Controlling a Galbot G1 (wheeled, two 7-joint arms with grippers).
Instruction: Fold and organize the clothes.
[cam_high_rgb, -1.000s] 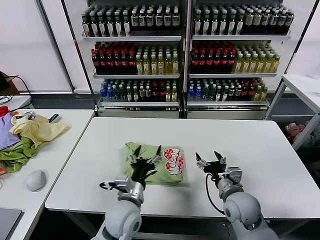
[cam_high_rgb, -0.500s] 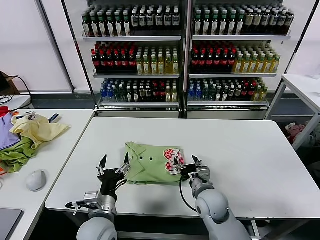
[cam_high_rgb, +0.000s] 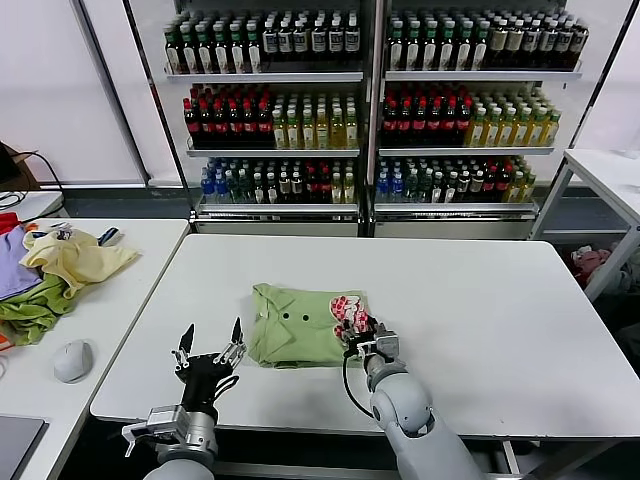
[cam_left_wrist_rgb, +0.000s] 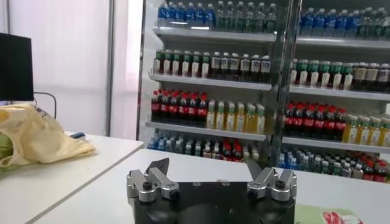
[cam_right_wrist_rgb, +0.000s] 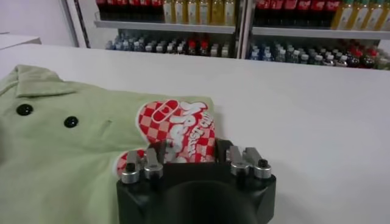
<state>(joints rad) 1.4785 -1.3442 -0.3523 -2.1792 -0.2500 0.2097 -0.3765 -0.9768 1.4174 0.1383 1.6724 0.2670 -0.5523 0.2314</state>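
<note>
right claw (cam_high_rgb: 360, 338): fingers part closed over the printed edge of green shirt (cam_high_rgb: 295, 328)
left claw (cam_high_rgb: 210, 352): spread wide, above desk (cam_high_rgb: 480, 290) front edge, clear of shirt

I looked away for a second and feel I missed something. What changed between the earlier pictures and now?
The left gripper pulled back off the shirt toward the table's near edge, fingers wide apart and holding nothing. The right gripper slid left from bare table onto the shirt's printed edge, fingers closing there. The shirt stayed folded; the clothes pile is untouched.
</note>
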